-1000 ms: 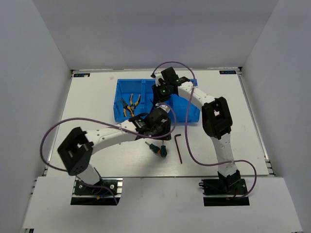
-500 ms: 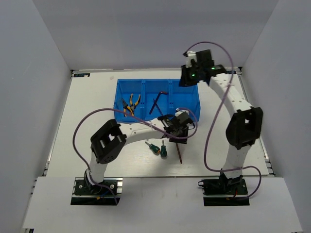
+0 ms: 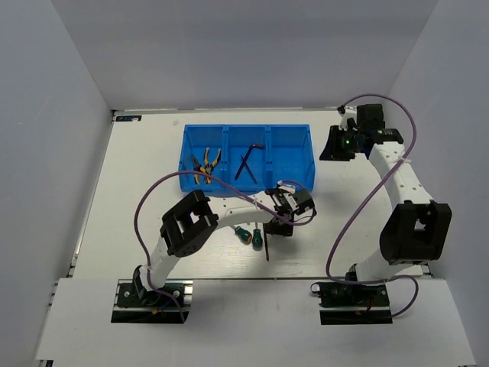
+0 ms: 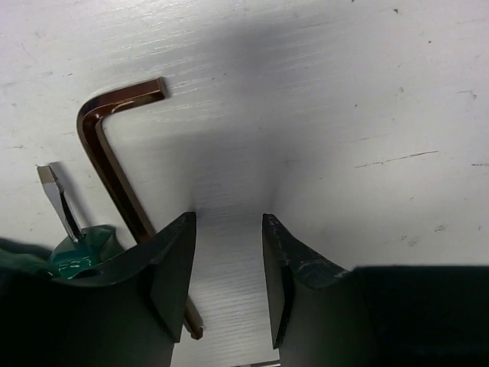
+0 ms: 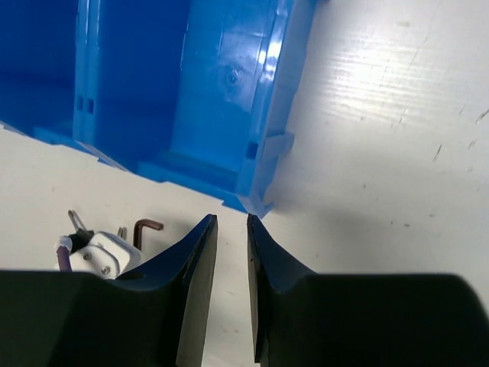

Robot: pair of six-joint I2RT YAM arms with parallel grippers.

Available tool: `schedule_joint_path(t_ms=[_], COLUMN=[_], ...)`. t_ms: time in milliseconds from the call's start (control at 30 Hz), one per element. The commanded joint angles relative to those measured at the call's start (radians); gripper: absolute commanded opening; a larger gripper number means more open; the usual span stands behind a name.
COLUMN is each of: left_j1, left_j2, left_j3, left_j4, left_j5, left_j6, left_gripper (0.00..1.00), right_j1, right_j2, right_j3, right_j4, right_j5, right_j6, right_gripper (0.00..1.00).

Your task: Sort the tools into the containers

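Observation:
The blue bin (image 3: 290, 157) stands at the back middle of the table and shows in the right wrist view (image 5: 229, 92). Yellow-handled pliers (image 3: 206, 164) lie in its left compartment, dark hex keys (image 3: 248, 162) in the middle one. One hex key (image 3: 268, 246) lies on the table next to two green-handled screwdrivers (image 3: 244, 235). My left gripper (image 3: 294, 205) is open and empty just above the table. In the left wrist view, the hex key (image 4: 114, 168) and a screwdriver (image 4: 80, 248) lie just left of it (image 4: 229, 229). My right gripper (image 3: 336, 145) hangs right of the bin, jaws slightly apart, empty (image 5: 232, 222).
The bin's right compartment (image 3: 293, 149) shows nothing in it. White walls enclose the table on three sides. The left arm's purple cable (image 3: 229, 191) loops over the bin's front edge. The right arm (image 3: 405, 191) runs along the table's right side.
My right gripper swung from over the bin's middle compartment to beyond its right end. My left gripper moved right, down to the loose hex key. That key's lower end now lies further left.

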Motion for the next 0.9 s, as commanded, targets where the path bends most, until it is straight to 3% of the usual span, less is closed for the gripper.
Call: schedule_joint_path(t_ms=[0, 233, 867], left_j1=[-0.017, -0.048, -0.010], left_j2=[-0.050, -0.079, -0.131], left_j3=[0.010, 0.096, -0.074], left_j4=[-0.024, -0.073, -0.107], left_j5=[-0.048, -0.149, -0.226], left_j6=[-0.023, -0.015, -0.078], left_gripper=[0.51, 0.51, 0.51], right_j1=[-0.022, -0.041, -0.037], right_j2=[-0.063, -0.132, -0.291], right_j3=[-0.043, -0.160, -0.460], right_j4=[0.007, 0.004, 0.004], right_j5=[-0.055, -0.095, -0.152], right_j6=[0.025, -0.029, -0.164], right_gripper=[0.28, 0.28, 0.28])
